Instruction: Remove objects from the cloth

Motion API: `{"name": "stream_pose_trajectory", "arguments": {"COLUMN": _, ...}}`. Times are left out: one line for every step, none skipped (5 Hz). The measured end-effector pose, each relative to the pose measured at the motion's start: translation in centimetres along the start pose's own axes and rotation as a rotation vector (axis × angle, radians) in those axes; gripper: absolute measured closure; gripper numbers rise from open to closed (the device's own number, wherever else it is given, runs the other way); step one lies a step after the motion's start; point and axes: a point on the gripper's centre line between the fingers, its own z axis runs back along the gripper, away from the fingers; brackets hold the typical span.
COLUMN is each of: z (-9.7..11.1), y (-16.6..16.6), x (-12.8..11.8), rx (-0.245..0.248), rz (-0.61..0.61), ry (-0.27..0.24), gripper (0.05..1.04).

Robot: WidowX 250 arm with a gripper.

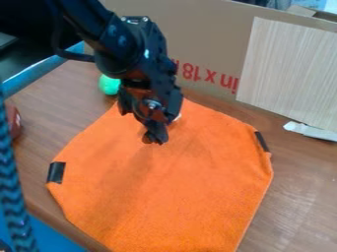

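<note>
A black gripper (155,138) hangs over the orange fabric cloth (178,197), opening and hold unclear; the half-hidden white object (177,117) – probably light – suits a side pinch.

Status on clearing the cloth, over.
Gripper low over orange cloth's far half. Small white object mostly hidden behind it, held or not unclear. Green rounded object off the cloth, past its far edge.

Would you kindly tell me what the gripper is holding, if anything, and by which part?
That cannot be told: the gripper hangs over the orange cloth, partly hiding something pale.
</note>
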Motion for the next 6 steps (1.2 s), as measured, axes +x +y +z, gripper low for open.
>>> {"name": "stream_pose_trajectory", "arguments": {"z": -0.3, "y": -0.8, "x": 1.0, "rx": 0.004, "rz": -0.006, "ry": 0.008, "gripper": 0.084}}
{"name": "stream_pose_trajectory", "arguments": {"z": -0.7, "y": -1.3, "x": 1.8, "rx": 0.011, "rz": 0.003, "ry": 0.021, "gripper": 0.084}}
{"name": "stream_pose_trajectory", "arguments": {"z": -1.2, "y": -1.5, "x": 2.8, "rx": 0.02, "rz": 0.01, "ry": 0.026, "gripper": 0.084}}
{"name": "stream_pose_trajectory", "arguments": {"z": -1.5, "y": -1.8, "x": 3.7, "rx": 0.027, "rz": 0.022, "ry": 0.027, "gripper": 0.084}}
{"name": "stream_pose_trajectory", "arguments": {"z": -1.8, "y": -2.3, "x": 4.2, "rx": 0.035, "rz": 0.016, "ry": 0.038, "gripper": 0.084}}
{"name": "stream_pose_trajectory", "arguments": {"z": -2.2, "y": -2.3, "x": 4.8, "rx": 0.051, "rz": 0.031, "ry": 0.049, "gripper": 0.084}}
